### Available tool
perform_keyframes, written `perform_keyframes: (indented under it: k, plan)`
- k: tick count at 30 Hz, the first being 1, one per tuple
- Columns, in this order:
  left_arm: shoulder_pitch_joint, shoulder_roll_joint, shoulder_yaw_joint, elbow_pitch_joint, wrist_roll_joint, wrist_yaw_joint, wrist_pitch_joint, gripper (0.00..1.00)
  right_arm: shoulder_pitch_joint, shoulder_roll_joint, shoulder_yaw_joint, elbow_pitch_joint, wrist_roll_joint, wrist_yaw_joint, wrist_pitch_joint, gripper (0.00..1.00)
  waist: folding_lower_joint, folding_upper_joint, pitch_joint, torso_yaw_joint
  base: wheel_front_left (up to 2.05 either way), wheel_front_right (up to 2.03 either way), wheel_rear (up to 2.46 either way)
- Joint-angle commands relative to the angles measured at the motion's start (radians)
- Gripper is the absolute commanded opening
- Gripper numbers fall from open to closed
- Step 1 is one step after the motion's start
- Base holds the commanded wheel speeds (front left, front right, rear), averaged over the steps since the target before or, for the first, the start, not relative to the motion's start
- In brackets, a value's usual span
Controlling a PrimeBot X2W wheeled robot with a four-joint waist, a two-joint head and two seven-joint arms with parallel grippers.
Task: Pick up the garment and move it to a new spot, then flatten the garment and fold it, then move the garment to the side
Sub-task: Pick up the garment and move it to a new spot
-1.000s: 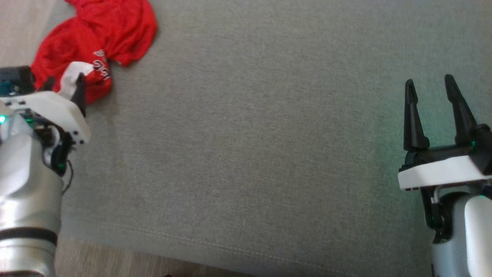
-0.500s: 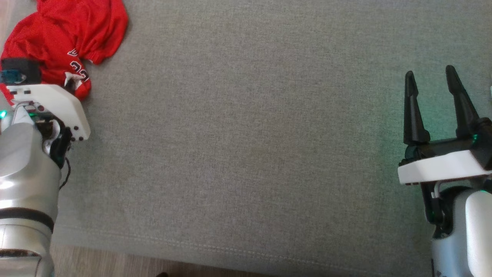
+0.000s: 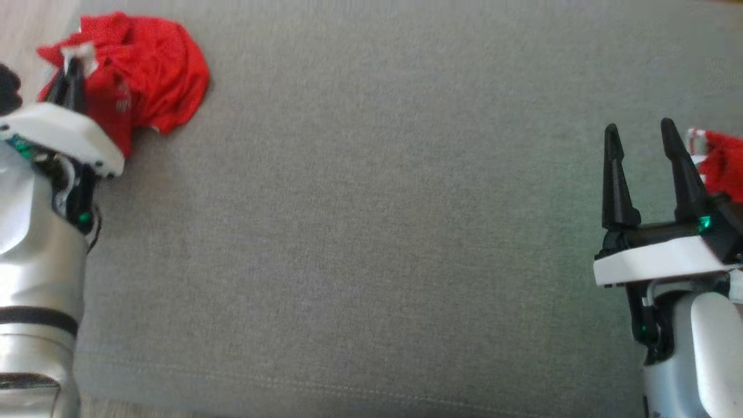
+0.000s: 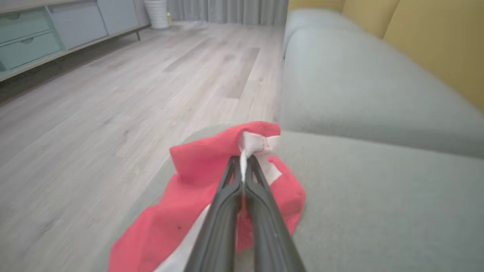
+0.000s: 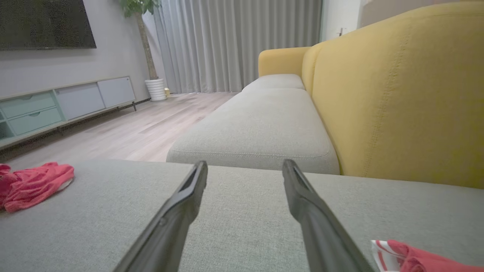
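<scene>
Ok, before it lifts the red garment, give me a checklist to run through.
1. The left fingers shut on the white trim of the garment: ok.
2. Whole garment gathered in the grip: not ok, most lies on the cushion.
3. The right fingers open, holding nothing: ok.
4. Bare cushion in the middle for a new spot: ok.
5. The second cloth apart from the right fingers: cannot tell, it lies close beside them.

A grey sofa seat (image 5: 264, 124) with a yellow backrest (image 5: 397, 94) sits beside pale wood flooring (image 5: 143, 128); beyond hang grey curtains (image 5: 234, 41) (fully drawn), near a low cabinet (image 5: 56, 105) and potted plant (image 5: 155, 90).
</scene>
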Motion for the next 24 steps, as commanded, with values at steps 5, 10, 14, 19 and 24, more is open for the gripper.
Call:
perform_keyframes:
  k: [5,10,14,19,24]
  plan:
    - [-0.048,0.004,0.011,-0.193,-0.051,0.002,-0.014,0.00,-0.003,-0.003,0.033,0.009,0.029,0.003,-0.032,1.00,0.0000,0.0000,-0.120,-0.052,0.00,0.00,0.00]
    - [-0.014,-0.045,-0.028,-0.351,-0.053,0.011,0.057,0.00,0.001,-0.003,0.038,0.028,0.044,0.003,-0.046,1.00,0.0000,0.0000,-0.167,-0.100,0.00,0.00,0.00]
    - [0.035,-0.089,-0.073,-0.484,-0.040,0.044,0.122,0.00,0.002,-0.003,0.044,0.032,0.053,0.003,-0.053,1.00,0.0000,0.0000,-0.179,-0.148,0.00,0.00,0.00]
    - [0.095,-0.167,-0.165,-0.607,-0.004,0.074,0.175,0.00,-0.005,-0.003,0.048,0.030,0.059,0.003,-0.056,1.00,0.0000,0.0000,-0.174,-0.213,0.00,0.00,0.00]
    - [0.129,-0.225,-0.252,-0.650,0.005,0.096,0.184,0.00,-0.016,-0.003,0.057,0.033,0.066,0.003,-0.062,1.00,0.0000,0.0000,-0.161,-0.269,0.00,0.00,0.00]
